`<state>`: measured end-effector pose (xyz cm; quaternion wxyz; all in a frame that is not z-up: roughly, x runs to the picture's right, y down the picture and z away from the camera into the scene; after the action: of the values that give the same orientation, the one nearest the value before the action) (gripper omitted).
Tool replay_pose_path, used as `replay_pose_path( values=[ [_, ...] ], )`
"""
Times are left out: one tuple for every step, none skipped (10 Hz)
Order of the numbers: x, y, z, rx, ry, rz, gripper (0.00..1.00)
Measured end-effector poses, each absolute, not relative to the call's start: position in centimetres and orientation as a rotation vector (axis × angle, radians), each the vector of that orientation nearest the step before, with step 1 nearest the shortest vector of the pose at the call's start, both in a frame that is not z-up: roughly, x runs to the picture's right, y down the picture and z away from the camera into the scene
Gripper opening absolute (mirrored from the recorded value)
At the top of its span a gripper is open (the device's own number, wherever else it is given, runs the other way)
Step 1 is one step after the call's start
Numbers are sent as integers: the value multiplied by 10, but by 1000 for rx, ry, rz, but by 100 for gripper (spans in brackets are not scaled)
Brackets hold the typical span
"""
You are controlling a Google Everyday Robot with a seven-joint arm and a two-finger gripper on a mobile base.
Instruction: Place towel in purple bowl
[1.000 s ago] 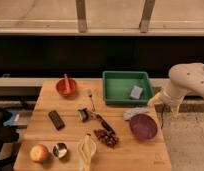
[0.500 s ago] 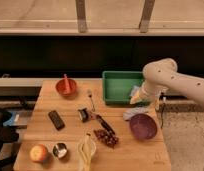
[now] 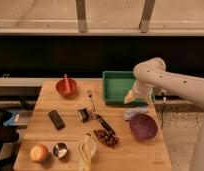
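Observation:
The purple bowl (image 3: 143, 126) sits on the wooden table (image 3: 70, 132) near its right edge. A pale, crumpled towel (image 3: 135, 113) lies on the table, touching the bowl's upper left rim. My white arm reaches in from the right. My gripper (image 3: 129, 98) hangs over the front right part of the green bin (image 3: 115, 85), a little above and behind the towel. I see nothing held in it. The arm hides the right side of the bin.
On the table are a red bowl (image 3: 66, 86) with an orange object, a fork (image 3: 90, 98), a black remote (image 3: 56, 119), a small dark cup (image 3: 84, 114), a dark-handled utensil (image 3: 105, 124), dark red grapes (image 3: 107, 138), a banana (image 3: 86, 149), an orange fruit (image 3: 38, 152) and a metal cup (image 3: 59, 149).
My arm has swung left from the table's right side, and the gripper now hangs over the green bin's front right. The towel and bowl have not moved.

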<state>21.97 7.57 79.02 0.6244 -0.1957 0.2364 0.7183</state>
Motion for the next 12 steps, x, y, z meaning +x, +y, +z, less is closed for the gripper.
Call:
replay_pose_path(
  values=[
    [220,78,797,-466,550,1623,80],
    [220,85,804,-491,557,1594,80],
    [218,94,811,-522,563,1555,80],
    [213,101,817,-557,569,1519,80],
    [212,108,824,-596,579,1496,80],
    [214,115,831,-647,590,1487,80],
    [214,121,837,-707,586,1486,80],
    [216,123,841,-742,581,1487,80],
    [218,124,845,-800,569,1493,80],
    [221,127,851,-847,564,1501,80],
    [225,128,856,-880,562,1508,80],
    [226,130,860,-902,564,1511,80]
  ],
)
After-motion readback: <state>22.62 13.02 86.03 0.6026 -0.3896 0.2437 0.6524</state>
